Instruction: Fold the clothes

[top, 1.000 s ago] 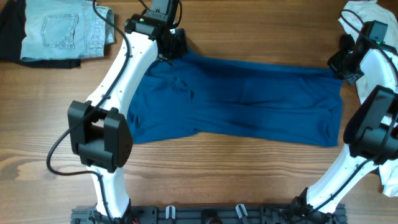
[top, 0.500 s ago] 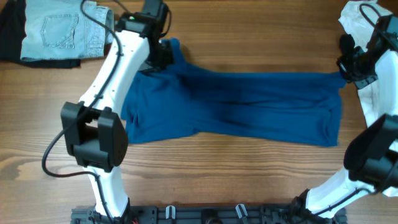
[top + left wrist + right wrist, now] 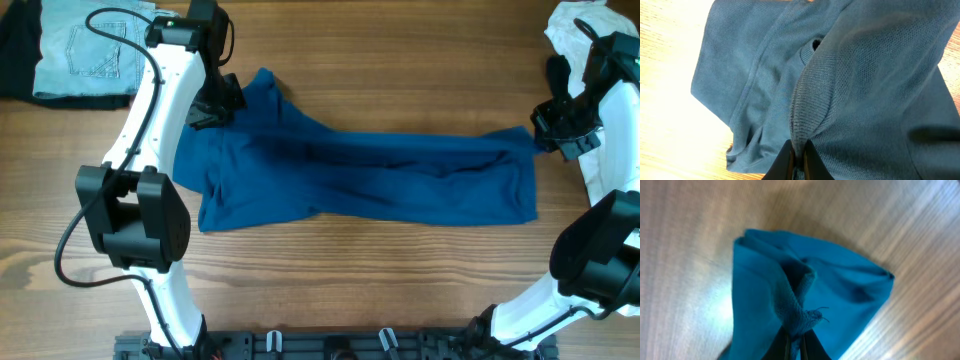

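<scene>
The big blue top [image 3: 370, 175] lies across the middle of the wooden table [image 3: 400, 290], stretched long from left to right. The left claw [image 3: 222, 98] is at the far left corner of the top and is clenched on the cloth there. From above, that corner is pulled up into a point toward the far side of the table. In the left wrist view, two dark fingers [image 3: 782, 167] pinch tight on a thick ridge of bunched cloth, and the rest of the top falls away in soft folds, with bright wood showing on the left. The right claw [image 3: 545, 130] is at the far right corner of the top and is clenched on the cloth too. In the right wrist view, its fingers [image 3: 815, 352] squeeze a little gathered bit of the edge, and the corner opens out from them with wood all around it. Long creases run along the far edge of the top, between the two claws. The near edge lies flat on the table. A pale denim piece [image 3: 85, 55] sits at the far left of the table on top of some dark cloth [image 3: 20, 60]. A white garment [image 3: 575, 20] lies at the far right, just beside the right arm
</scene>
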